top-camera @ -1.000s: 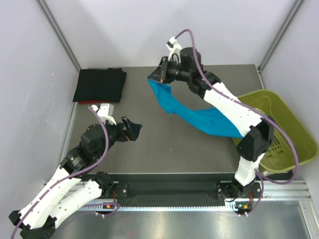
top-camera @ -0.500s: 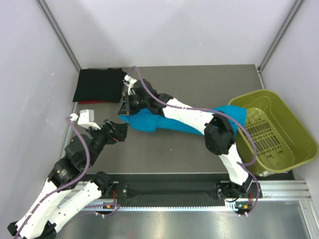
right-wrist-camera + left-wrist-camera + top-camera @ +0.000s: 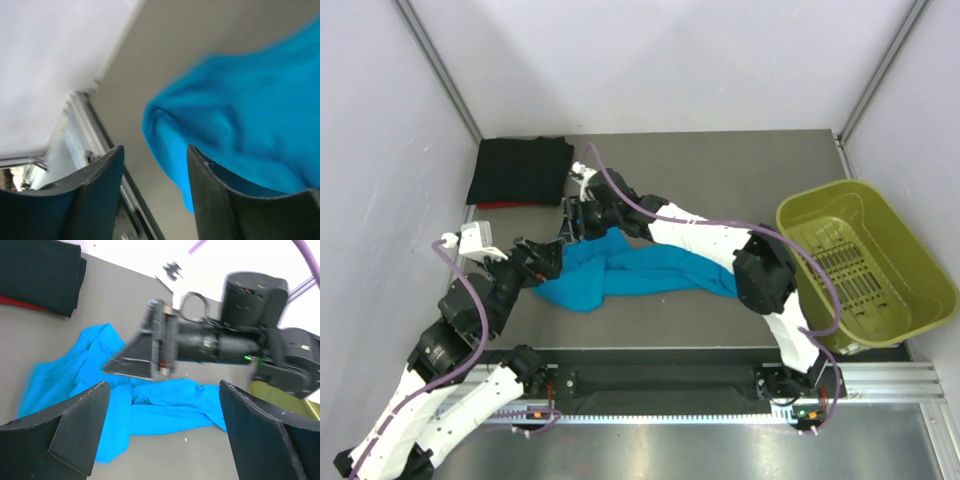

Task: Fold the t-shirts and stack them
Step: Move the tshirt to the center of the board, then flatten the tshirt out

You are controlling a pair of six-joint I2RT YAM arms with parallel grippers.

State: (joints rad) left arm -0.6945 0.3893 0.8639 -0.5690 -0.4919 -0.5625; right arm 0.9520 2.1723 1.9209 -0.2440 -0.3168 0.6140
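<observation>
A bright teal-blue t-shirt [image 3: 625, 272] lies crumpled in a long bunch across the table's middle. My right gripper [image 3: 574, 216] hovers just over its left end, jaws apart, and in the right wrist view the teal cloth [image 3: 240, 125] lies beyond the open right gripper [image 3: 155, 192], not pinched. My left gripper [image 3: 548, 256] stands wide open at the shirt's left edge; the left wrist view shows the shirt [image 3: 165, 400] ahead of the left gripper [image 3: 162, 437] and nothing between the fingers. A folded black t-shirt [image 3: 520, 170] sits in the far left corner on a red one [image 3: 493, 205].
A yellow-green plastic bin [image 3: 910, 250] stands at the right edge of the table. Grey walls close in the left, back and right sides. The right arm [image 3: 705, 235] stretches low across the table over the teal shirt.
The right arm swung the teal shirt from high at the back down to the left and laid it on the table. Its jaws have opened off the cloth. The left gripper shifted left.
</observation>
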